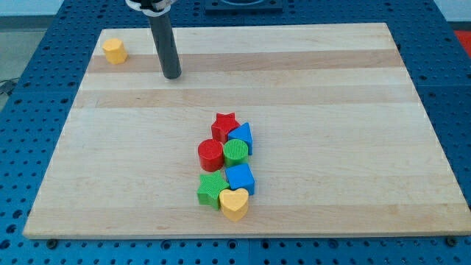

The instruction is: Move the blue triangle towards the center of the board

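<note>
The blue triangle sits a little below the board's middle, at the right of a cluster, touching a red star and a green cylinder. My tip rests on the board at the view's upper left, well away from the cluster, up and to the left of the blue triangle. It touches no block.
The cluster also holds a red cylinder, a blue cube, a green block and a yellow heart. A yellow hexagonal block stands alone at the wooden board's top left corner.
</note>
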`<action>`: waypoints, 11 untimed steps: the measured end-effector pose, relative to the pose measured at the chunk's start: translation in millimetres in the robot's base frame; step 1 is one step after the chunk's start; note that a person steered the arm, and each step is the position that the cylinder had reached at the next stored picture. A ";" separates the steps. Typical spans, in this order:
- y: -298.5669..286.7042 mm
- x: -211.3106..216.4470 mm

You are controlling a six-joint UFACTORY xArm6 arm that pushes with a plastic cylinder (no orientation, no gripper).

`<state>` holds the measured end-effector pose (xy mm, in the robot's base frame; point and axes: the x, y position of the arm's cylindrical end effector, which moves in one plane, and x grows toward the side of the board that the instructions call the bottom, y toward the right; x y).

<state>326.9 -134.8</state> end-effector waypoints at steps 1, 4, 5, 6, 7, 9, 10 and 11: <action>0.0 0.2; 14.6 48.0; 60.6 53.6; 102.2 71.1; 131.9 107.9; 137.5 169.7; 138.5 169.2; 190.9 169.1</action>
<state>496.0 56.1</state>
